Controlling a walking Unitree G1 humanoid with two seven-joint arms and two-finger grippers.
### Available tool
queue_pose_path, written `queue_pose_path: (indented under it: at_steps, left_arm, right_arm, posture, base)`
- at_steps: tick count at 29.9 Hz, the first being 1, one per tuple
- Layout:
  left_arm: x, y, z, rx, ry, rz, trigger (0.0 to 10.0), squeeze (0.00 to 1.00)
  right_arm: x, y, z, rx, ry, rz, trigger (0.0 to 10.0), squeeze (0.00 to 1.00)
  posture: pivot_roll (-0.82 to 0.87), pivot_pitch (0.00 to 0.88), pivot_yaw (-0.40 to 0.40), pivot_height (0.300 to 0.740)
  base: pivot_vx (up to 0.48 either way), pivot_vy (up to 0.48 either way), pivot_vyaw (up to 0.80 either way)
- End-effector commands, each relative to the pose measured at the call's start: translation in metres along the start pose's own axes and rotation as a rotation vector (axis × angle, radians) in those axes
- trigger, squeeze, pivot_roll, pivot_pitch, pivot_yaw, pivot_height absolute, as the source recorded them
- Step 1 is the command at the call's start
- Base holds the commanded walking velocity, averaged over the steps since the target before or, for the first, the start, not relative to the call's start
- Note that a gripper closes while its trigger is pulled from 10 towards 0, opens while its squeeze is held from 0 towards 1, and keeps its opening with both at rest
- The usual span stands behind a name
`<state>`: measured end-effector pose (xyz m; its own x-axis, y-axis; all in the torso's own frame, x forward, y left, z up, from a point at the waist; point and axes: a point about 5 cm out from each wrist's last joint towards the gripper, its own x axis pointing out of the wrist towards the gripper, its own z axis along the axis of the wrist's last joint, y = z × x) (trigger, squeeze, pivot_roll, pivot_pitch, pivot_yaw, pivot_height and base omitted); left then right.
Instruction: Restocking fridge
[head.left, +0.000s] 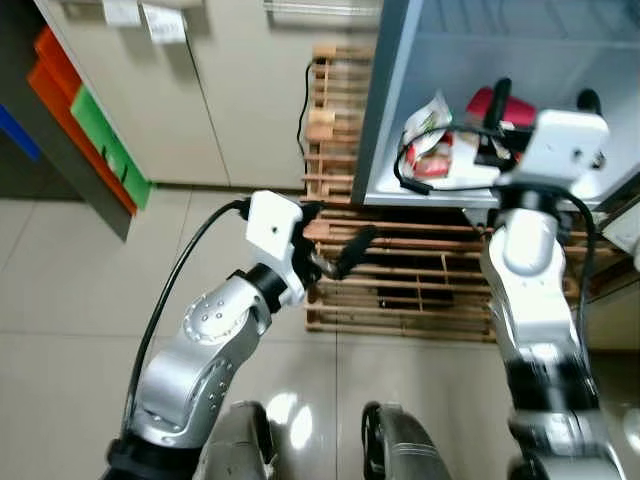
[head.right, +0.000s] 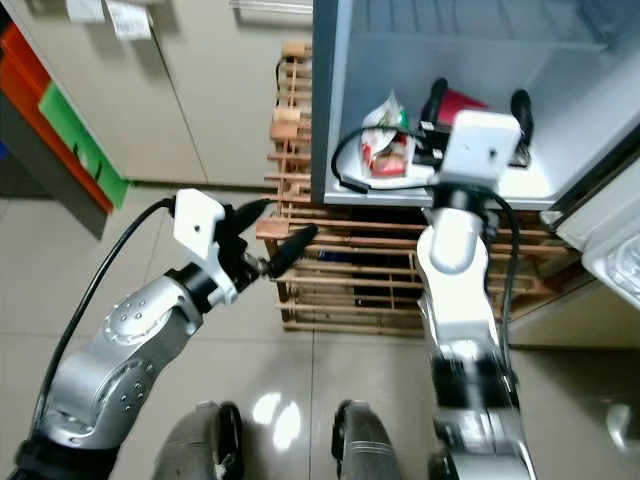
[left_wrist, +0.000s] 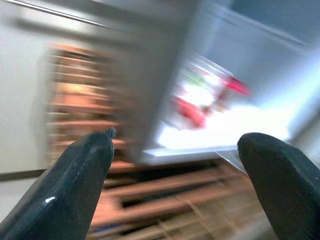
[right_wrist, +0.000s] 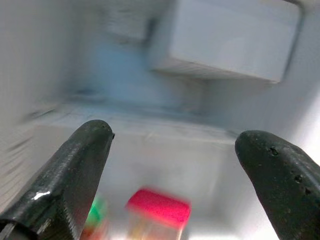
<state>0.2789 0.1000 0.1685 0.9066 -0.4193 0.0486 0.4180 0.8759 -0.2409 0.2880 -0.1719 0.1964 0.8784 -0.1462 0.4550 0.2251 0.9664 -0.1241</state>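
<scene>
The right gripper (right_wrist: 172, 165) reaches into the open white fridge (head.left: 400, 110), its two black fingers spread wide with nothing between them, hovering just above the fridge's bottom shelf. Below the spread fingers, on that shelf, lies a red-topped packet (right_wrist: 159, 206), and just beside it, nearer the fridge's left wall, a crinkled white snack bag with red and green print (head.left: 428, 140). Both items sit inside the fridge, close to its front edge.

The left gripper (left_wrist: 175, 185) hangs outside the fridge, lower and to the left of its open front, fingers likewise apart and empty. It is in front of the slatted wooden rack (head.left: 400, 290) that stands beneath and beside the fridge.

Risks from here, as I judge them: the right wrist's black cable (head.left: 420, 170) loops across the shelf near the white snack bag, so pulling the arm out could snag the bag and drag it over the fridge's front edge onto the rack or the tiled floor (head.left: 80, 300). A careless sweep of the open fingers could also knock the red-topped packet over. The blur in both wrist views suggests motion, and a fast withdrawal raises the chance of clipping the fridge's left wall.
</scene>
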Motion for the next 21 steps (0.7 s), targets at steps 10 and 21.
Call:
queue_pose_path:
  at_steps: [10, 21]
  left_arm:
    - [0.019, 0.023, 0.019, 0.143, -0.134, 0.115, 10.0, 0.00]
    - [0.033, 0.008, 0.024, 0.113, -0.210, 0.005, 10.0, 0.00]
  right_arm:
    - [0.000, -0.003, -0.038, 0.059, 0.270, 0.096, 10.0, 0.00]
    - [0.011, 0.004, -0.043, 0.084, 0.291, 0.138, 10.0, 0.00]
  posture:
    - [-0.09, 0.000, -0.035, 0.711]
    - [-0.12, 0.000, -0.018, 0.711]
  base:
    - [0.000, 0.000, 0.00]
    - [0.000, -0.262, 0.00]
